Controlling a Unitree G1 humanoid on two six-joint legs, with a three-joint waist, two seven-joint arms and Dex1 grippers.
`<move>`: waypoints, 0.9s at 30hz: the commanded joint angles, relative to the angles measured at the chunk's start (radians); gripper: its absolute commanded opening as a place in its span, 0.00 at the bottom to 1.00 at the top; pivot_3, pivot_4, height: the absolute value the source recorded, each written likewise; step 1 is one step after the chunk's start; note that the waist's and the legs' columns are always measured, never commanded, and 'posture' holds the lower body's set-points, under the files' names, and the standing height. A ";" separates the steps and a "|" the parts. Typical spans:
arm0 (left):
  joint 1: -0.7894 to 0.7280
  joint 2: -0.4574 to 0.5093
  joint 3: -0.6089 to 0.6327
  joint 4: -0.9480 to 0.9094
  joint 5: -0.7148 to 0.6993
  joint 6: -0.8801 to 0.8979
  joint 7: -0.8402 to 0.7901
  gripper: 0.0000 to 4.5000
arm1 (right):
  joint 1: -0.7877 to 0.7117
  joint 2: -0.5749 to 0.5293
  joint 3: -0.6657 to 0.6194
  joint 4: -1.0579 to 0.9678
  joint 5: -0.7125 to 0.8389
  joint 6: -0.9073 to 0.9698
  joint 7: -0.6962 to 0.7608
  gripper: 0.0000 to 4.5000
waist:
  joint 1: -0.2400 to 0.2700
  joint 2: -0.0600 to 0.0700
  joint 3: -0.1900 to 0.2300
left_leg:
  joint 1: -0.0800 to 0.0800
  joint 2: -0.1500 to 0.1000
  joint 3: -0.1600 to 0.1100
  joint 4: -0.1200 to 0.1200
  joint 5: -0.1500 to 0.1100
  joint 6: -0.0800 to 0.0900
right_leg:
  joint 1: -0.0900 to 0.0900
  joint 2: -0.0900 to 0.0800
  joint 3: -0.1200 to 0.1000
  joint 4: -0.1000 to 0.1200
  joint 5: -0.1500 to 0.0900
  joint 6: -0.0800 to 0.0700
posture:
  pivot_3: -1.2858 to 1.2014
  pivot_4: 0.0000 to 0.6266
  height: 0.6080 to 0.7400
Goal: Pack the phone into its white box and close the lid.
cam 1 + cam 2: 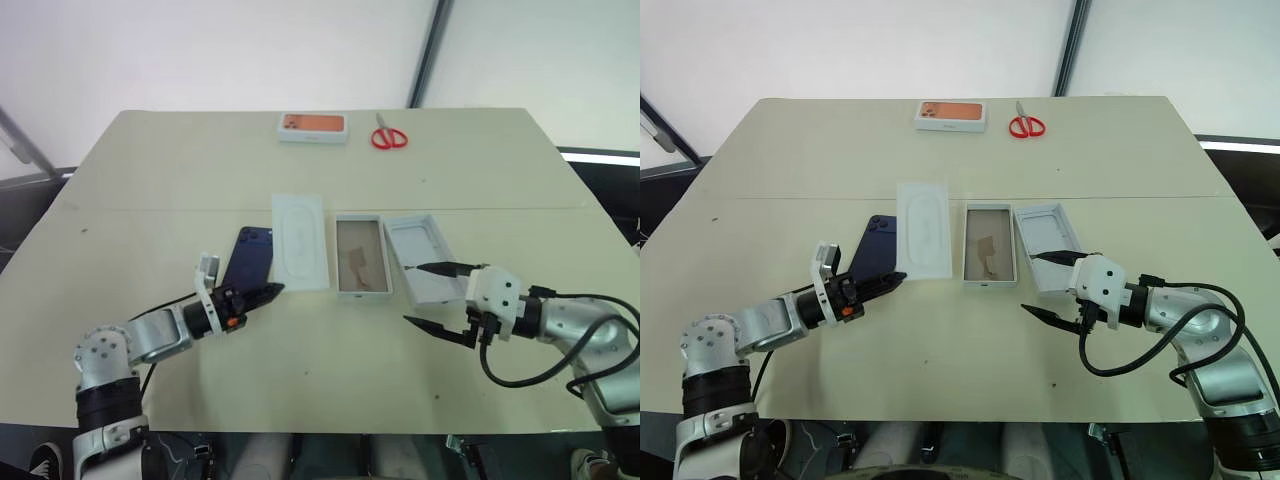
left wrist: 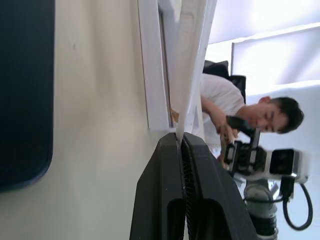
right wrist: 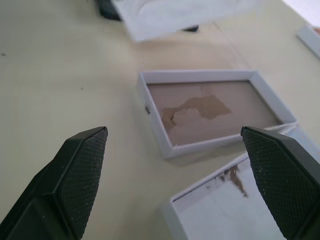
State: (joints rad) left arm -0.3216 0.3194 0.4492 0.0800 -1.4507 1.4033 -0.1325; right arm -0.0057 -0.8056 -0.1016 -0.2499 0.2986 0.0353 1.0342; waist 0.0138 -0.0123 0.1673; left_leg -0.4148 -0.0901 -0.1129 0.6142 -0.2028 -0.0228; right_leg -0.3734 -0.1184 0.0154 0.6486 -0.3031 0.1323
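Nearest you, your left gripper (image 1: 268, 293) sits low over the tabletop (image 1: 320, 370) with its two fingers pressed together. In the left wrist view a thin white edge of the card (image 1: 301, 241) runs right up to the fingertips, but you cannot tell whether it is pinched between them. The phone (image 1: 248, 257) lies flat just behind that gripper, with the card's near edge overlapping it on the side toward the white box (image 1: 361, 257), so the card stands between the phone and the box.

Your right gripper (image 1: 430, 296) hangs near the front edge with its fingers spread wide and nothing between them. One finger reaches over the near corner of the lid (image 1: 426, 260); the other is over bare tabletop.

In the middle row the box lies open with its brownish floor up, just beside the card, and the lid lies inside-up touching the box's other side, slightly turned.

Well beyond, by the far edge, you have a closed box with an orange picture (image 1: 313, 126) and red-handled scissors (image 1: 389, 136) beside it.
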 commanded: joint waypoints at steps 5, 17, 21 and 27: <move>-0.159 -0.122 -0.099 0.079 0.010 -0.072 0.110 0.01 | -0.061 0.015 0.012 0.025 -0.025 -0.036 -0.021 1.00 | -0.001 -0.001 0.001 | 0.000 0.000 0.000 0.000 0.000 0.000 | 0.000 0.000 0.000 0.000 0.000 0.001 | 0.52 0.24 1.00; -0.161 -0.181 -0.178 0.091 0.043 -0.022 0.112 0.01 | -0.019 0.007 -0.014 -0.009 -0.040 -0.037 -0.055 1.00 | -0.002 -0.003 0.002 | -0.001 0.000 0.001 0.000 0.000 0.000 | -0.001 0.001 0.000 0.000 0.000 0.001 | 0.52 0.24 1.00; -0.154 -0.198 -0.176 0.091 0.045 -0.020 0.127 0.01 | -0.018 0.011 -0.010 -0.012 -0.046 -0.039 -0.068 1.00 | -0.001 -0.003 0.002 | -0.001 0.000 0.001 0.000 0.000 0.000 | -0.001 0.001 0.000 0.000 0.000 0.001 | 0.52 0.24 1.00; -0.170 -0.215 -0.183 0.101 0.099 -0.061 0.119 0.01 | -0.034 0.014 0.001 -0.009 -0.048 -0.036 -0.077 1.00 | -0.001 -0.003 0.002 | -0.001 0.000 0.001 0.000 0.000 0.000 | 0.000 0.001 0.000 0.000 0.000 0.001 | 0.52 0.24 1.00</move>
State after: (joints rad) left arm -0.4779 0.1123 0.2665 0.1932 -1.3590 1.3588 -0.0056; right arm -0.0240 -0.7915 -0.0864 -0.2312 0.2451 0.0125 0.9638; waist 0.0129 -0.0155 0.1692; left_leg -0.4154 -0.0903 -0.1123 0.6142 -0.2029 -0.0226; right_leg -0.3738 -0.1177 0.0153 0.6483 -0.3027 0.1334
